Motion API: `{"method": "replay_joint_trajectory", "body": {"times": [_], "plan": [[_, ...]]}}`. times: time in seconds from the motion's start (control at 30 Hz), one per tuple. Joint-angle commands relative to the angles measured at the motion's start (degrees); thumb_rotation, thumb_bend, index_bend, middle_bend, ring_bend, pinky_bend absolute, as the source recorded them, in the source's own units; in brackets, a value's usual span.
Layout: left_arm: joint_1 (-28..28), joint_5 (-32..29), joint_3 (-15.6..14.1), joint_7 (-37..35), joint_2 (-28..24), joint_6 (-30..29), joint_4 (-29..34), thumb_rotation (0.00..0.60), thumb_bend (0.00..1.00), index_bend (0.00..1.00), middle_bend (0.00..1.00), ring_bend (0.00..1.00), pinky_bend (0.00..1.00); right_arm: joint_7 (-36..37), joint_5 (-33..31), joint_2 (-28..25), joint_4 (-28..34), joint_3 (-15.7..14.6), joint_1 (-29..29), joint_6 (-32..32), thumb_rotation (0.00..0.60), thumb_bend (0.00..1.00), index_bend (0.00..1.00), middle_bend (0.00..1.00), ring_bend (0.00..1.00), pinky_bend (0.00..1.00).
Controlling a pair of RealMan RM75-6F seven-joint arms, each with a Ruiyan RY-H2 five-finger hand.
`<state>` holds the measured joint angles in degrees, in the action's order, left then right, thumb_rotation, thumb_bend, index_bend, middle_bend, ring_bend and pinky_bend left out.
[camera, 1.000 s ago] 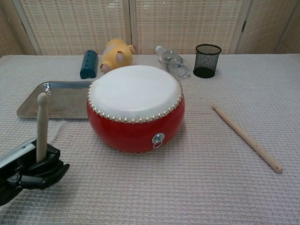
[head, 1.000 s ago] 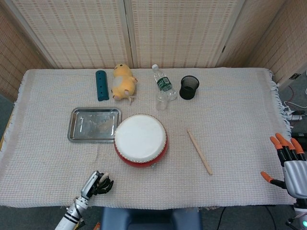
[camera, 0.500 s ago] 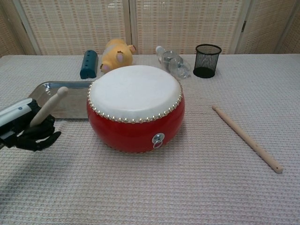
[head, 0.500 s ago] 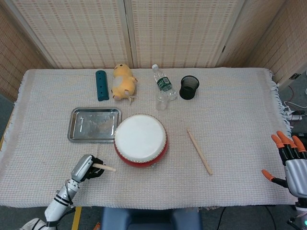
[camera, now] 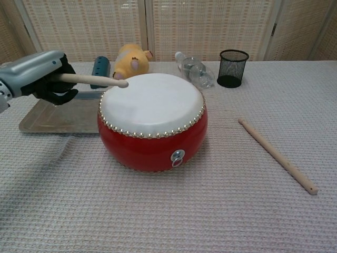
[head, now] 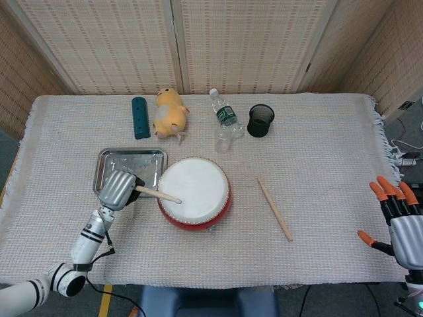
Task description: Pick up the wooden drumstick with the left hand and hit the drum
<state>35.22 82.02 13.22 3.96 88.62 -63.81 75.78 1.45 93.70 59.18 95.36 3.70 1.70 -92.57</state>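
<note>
Nearest, on the cloth-covered surface (camera: 221, 221): a second stick (camera: 277, 156) lying loose, well to the right of the drum, untouched. Far right in the head view: right hand (head: 395, 221), fingers spread, holding nothing, off the edge.

Next back, at centre: red drum (camera: 152, 121) with a white skin. Left hand (camera: 48, 76) wrapped around the butt of the wooden drumstick (camera: 93, 80), shaft nearly level, rounded tip over the left rim of the skin; touching or just above cannot be told.

For a clean hit, by judgement: keep a firm hold near the butt, drop the tip with a short wrist flick, aim further in toward the middle of the skin instead of the studded rim, then let it rebound. Watch the metal tray (camera: 37, 120) just below the hand.

Farthest: blue block (camera: 99, 71), yellow plush toy (camera: 131, 59), plastic bottle (camera: 194, 68), black mesh cup (camera: 233, 68).
</note>
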Motion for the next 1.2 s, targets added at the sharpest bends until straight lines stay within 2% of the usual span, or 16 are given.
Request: {"method": "replay_joint_trajectory", "body": {"times": [0.03, 0.17, 0.3, 0.4, 0.47, 0.6, 0.7, 0.83, 1.0, 1.07, 1.13, 1.2], "plan": [[3.57, -4.57, 2.42, 5.14, 2.46, 3.73, -1.53, 0.600, 0.76, 1.00, 1.00, 1.00, 1.00, 0.20, -0.05, -0.08, -0.16, -0.05, -0.24, -0.37, 0.600, 0.06, 0.00, 0.00, 0.00, 0.00], [5.17, -8.06, 2.92, 10.32, 3.80, 5.56, -2.80, 0.600, 0.76, 1.00, 1.00, 1.00, 1.00, 0.73, -0.29, -0.14, -0.52, -0.10, -0.52, -0.71, 0.600, 0.06, 0.00, 0.00, 0.00, 0.00], [6.69, -8.54, 1.10, 18.99, 3.34, 6.63, -3.77, 0.600, 0.76, 1.00, 1.00, 1.00, 1.00, 1.13, -0.40, -0.04, -0.89, -0.11, -0.53, -0.73, 0.600, 0.06, 0.00, 0.00, 0.00, 0.00], [6.82, -9.12, 0.80, 21.27, 3.11, 6.00, -2.99, 0.600, 0.76, 1.00, 1.00, 1.00, 1.00, 1.31, -0.41, 0.09, -1.12, -0.14, -0.51, -0.70, 0.600, 0.06, 0.00, 0.00, 0.00, 0.00], [6.61, -10.04, 1.41, 20.45, 2.79, 5.48, -2.08, 0.600, 0.76, 1.00, 1.00, 1.00, 1.00, 1.37, -0.40, 0.09, -1.14, -0.13, -0.50, -0.74, 0.600, 0.06, 0.00, 0.00, 0.00, 0.00], [5.29, -15.57, 5.91, 11.25, 2.07, 4.92, 2.44, 0.600, 0.76, 1.00, 1.00, 1.00, 1.00, 1.40, -0.34, 0.14, -1.19, -0.14, -0.55, -0.89, 0.600, 0.06, 0.00, 0.00, 0.00, 0.00], [5.40, -17.14, 7.13, 9.54, 2.06, 4.56, 2.66, 0.600, 0.76, 1.00, 1.00, 1.00, 1.00, 1.41, -0.44, 0.20, -1.19, -0.19, -0.53, -0.75, 0.600, 0.06, 0.00, 0.00, 0.00, 0.00], [6.81, -16.95, 5.39, 12.57, 2.96, 5.41, -0.37, 0.600, 0.76, 1.00, 1.00, 1.00, 1.00, 1.50, -0.63, 0.28, -1.28, -0.17, -0.59, -0.80, 0.600, 0.06, 0.00, 0.00, 0.00, 0.00], [8.52, -13.56, 0.77, 20.09, 5.13, 5.25, -6.16, 0.600, 0.76, 1.00, 1.00, 1.00, 1.00, 1.64, -0.87, 0.28, -1.40, -0.22, -0.67, -0.72, 0.600, 0.06, 0.00, 0.00, 0.00, 0.00], [8.76, -12.84, -0.12, 21.49, 5.58, 4.98, -7.04, 0.600, 0.76, 1.00, 1.00, 1.00, 1.00, 1.65, -0.85, 0.29, -1.43, -0.28, -0.65, -0.61, 0.600, 0.06, 0.00, 0.00, 0.00, 0.00], [8.59, -12.97, 0.47, 20.48, 5.61, 4.11, -6.49, 0.600, 0.76, 1.00, 1.00, 1.00, 1.00, 1.68, -0.85, 0.30, -1.45, -0.28, -0.65, -0.63, 0.600, 0.06, 0.00, 0.00, 0.00, 0.00], [7.89, -14.48, 2.59, 16.10, 5.19, 3.24, -3.96, 0.600, 0.76, 1.00, 1.00, 1.00, 1.00, 1.72, -0.94, 0.36, -1.53, -0.22, -0.66, -0.67, 0.600, 0.06, 0.00, 0.00, 0.00, 0.00]]}}
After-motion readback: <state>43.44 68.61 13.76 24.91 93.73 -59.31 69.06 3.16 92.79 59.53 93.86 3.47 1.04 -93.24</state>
